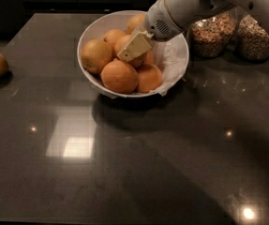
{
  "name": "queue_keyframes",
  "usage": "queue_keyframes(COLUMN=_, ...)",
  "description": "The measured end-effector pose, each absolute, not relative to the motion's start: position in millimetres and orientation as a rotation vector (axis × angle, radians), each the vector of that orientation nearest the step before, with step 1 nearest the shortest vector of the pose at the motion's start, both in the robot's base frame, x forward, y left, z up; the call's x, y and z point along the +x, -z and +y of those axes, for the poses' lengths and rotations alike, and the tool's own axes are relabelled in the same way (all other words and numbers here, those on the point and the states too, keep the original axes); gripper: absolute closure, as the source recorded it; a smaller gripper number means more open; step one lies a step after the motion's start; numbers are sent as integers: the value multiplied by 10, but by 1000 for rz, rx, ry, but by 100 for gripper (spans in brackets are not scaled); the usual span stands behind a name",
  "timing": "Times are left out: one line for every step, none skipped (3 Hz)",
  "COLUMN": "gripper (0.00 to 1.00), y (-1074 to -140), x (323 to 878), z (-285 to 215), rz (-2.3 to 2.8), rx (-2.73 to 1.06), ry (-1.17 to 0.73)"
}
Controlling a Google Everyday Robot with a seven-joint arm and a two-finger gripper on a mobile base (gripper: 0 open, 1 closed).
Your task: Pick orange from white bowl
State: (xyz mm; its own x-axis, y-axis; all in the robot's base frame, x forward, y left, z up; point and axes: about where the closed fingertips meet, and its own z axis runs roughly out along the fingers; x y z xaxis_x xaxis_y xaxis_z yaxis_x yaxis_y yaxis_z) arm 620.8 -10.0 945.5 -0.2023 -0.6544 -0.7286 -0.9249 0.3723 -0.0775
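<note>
Pincer (130, 50) sits among oranges (119, 76) in white bowl (94, 28).

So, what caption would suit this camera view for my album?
Robot gripper among the oranges in the white bowl on a dark counter.

The matt plastic gripper (128, 53) sits in a smooth, paper-lined white bowl (88, 33) on a glossy counter (148, 168).

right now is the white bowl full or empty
Full: the white bowl holds at least six oranges heaped on white paper, with the gripper in the bowl, at the middle of the pile.
</note>
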Motion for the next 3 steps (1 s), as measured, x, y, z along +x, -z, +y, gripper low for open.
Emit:
queue_keyframes(gripper=45, y=-9472, x=6208, z=-100, rz=1945, rx=-1362, ry=-501)
queue_keyframes(gripper=42, y=-9379, x=6255, z=-140, rz=1968, rx=-1358, ry=-491)
queue_keyframes(gripper=39, y=-9418, x=6255, z=-140, rz=1968, rx=-1358, ry=-491)
